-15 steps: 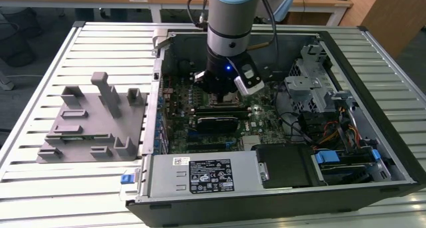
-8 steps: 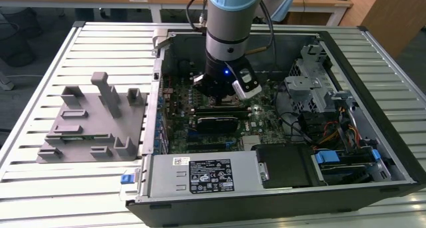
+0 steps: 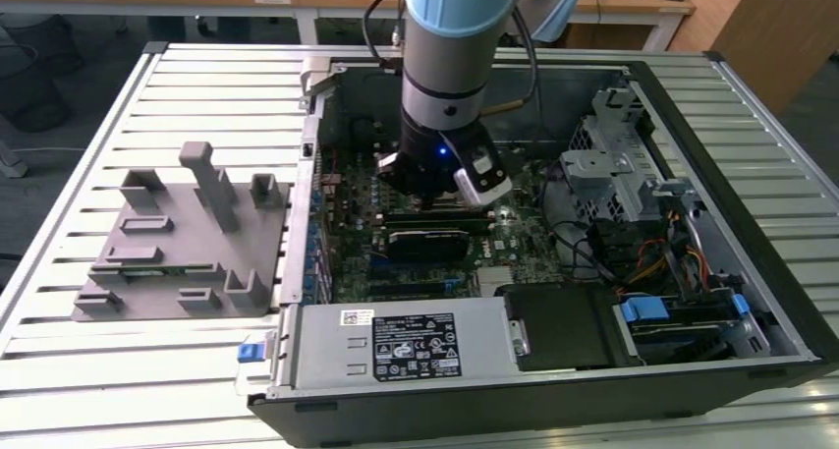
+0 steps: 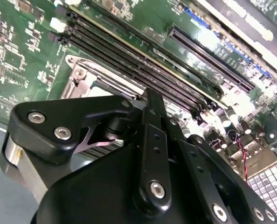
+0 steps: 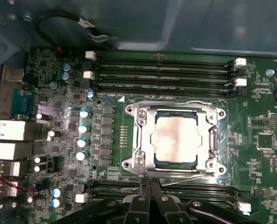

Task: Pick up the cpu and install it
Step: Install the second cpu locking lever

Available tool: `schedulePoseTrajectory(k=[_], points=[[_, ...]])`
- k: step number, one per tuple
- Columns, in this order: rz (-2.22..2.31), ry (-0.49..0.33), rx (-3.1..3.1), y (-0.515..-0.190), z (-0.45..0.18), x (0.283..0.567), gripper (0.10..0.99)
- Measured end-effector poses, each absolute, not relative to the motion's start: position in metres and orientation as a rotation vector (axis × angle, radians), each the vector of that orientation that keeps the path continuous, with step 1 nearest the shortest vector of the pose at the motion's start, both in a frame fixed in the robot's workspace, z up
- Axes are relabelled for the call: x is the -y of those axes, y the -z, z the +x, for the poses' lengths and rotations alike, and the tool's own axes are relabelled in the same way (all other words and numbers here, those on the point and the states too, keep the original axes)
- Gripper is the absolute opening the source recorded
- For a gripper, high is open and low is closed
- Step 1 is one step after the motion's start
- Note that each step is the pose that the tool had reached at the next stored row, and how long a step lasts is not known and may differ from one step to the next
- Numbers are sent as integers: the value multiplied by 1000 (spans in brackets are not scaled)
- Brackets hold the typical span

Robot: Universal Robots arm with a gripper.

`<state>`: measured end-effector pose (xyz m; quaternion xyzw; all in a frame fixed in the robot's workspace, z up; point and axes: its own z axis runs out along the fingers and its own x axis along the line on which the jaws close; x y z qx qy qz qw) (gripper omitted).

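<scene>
In the first wrist view the cpu (image 5: pixel 175 142), a flat silvery square, lies seated in the socket on the green motherboard (image 5: pixel 269 140). The metal socket frame (image 5: pixel 139 140) sits down around it, and a thin lever wire (image 5: pixel 176 173) runs along the frame's edge. My gripper (image 5: pixel 150 183) hovers at that same edge with its black fingers pressed together and nothing visible between them. In the second wrist view the gripper (image 4: pixel 153 100) partly covers the socket frame (image 4: pixel 80 74). In the exterior view the gripper (image 3: pixel 439 196) hangs low over the board inside the open computer case (image 3: pixel 734 125).
Memory slots (image 5: pixel 162 70) run beside the socket on two sides. A grey plastic tray (image 3: pixel 184 243) with upright posts lies on the slatted table at the exterior view's left. A drive cage (image 3: pixel 616 164), cables (image 3: pixel 655 262) and a power supply (image 3: pixel 407 346) crowd the case.
</scene>
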<state>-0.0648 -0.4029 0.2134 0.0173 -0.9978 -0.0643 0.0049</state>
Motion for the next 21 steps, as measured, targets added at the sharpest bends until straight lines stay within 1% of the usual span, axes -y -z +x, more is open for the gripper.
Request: schedulePoseTrajectory(k=[10, 21], points=[[54, 215, 3123, -202, -68, 404, 106], [54, 266, 3119, -202, -76, 412, 106]])
